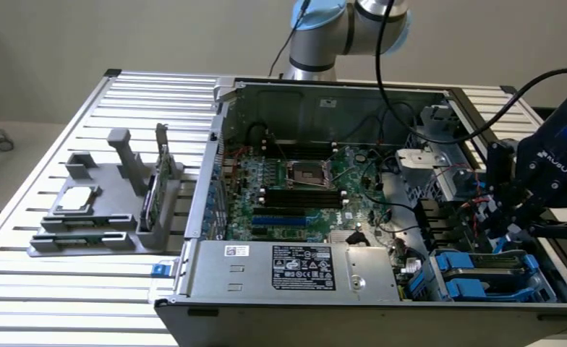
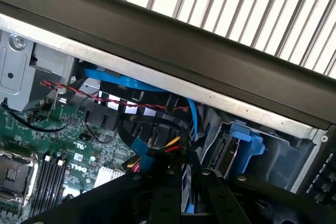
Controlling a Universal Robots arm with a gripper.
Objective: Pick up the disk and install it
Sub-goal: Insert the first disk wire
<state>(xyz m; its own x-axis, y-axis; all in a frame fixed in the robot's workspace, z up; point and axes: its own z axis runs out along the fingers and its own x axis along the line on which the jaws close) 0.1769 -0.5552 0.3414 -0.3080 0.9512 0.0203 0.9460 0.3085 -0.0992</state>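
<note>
Pincer [image 2: 187, 174] clamped on the disk [image 2: 186, 202], its blue edge between the fingers, near the drive bay [image 2: 262, 150].

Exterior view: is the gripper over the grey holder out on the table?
No, the gripper hangs over the open computer case at the exterior view's right, above the blue drive carriers.

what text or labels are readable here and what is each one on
"ROBOTIQ": on the gripper
power supply label: print too small to read
white sticker beside it: too small to read
motherboard markings: blurred, unreadable
</note>
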